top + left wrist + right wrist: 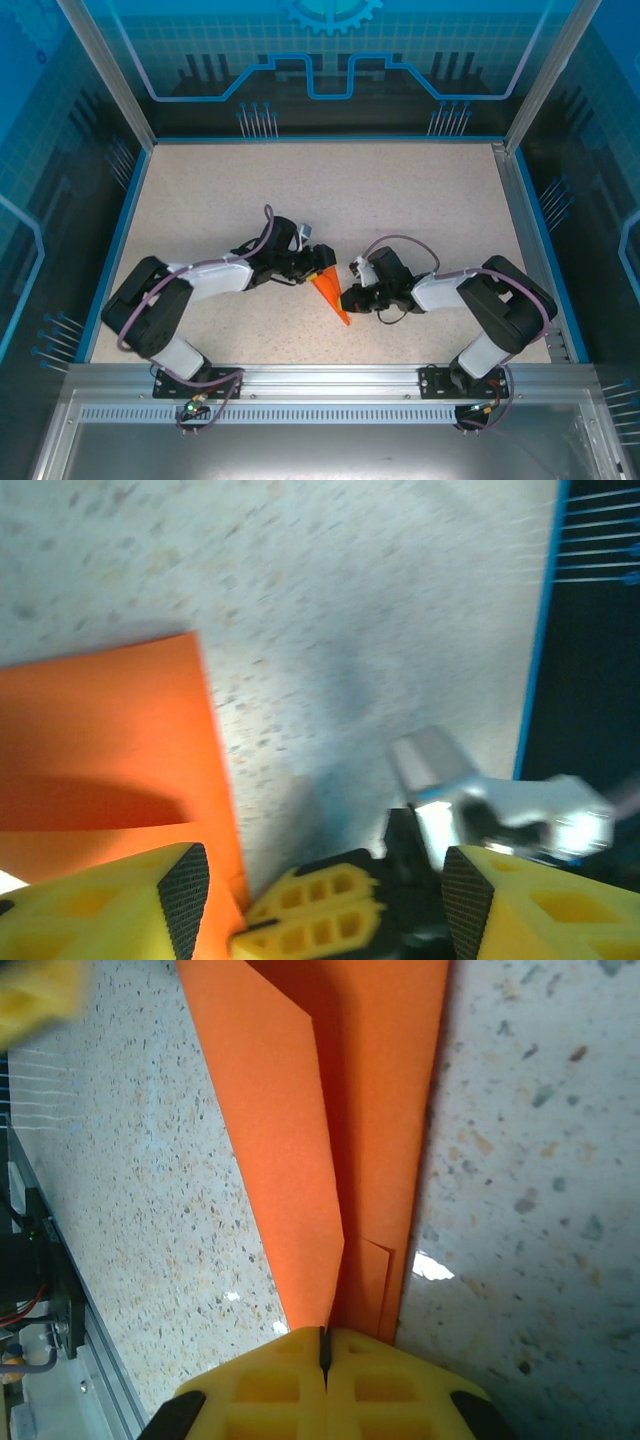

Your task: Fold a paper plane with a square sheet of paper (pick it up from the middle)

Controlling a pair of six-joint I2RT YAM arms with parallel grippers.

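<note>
Right gripper [325, 1348] is clamped shut on the narrow tip of the paper plane [329, 291], which lies on the table [400, 200] between my arms; my left gripper [325, 895] hangs open at its wide end, and I should close it squarely across the crease

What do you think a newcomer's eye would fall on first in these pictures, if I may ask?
The bright folded orange paper, a narrow pointed shape lying on the speckled table, stands out first. The right end effector is shut on its pointed end, and the left end effector stands open at its wide end.
</note>
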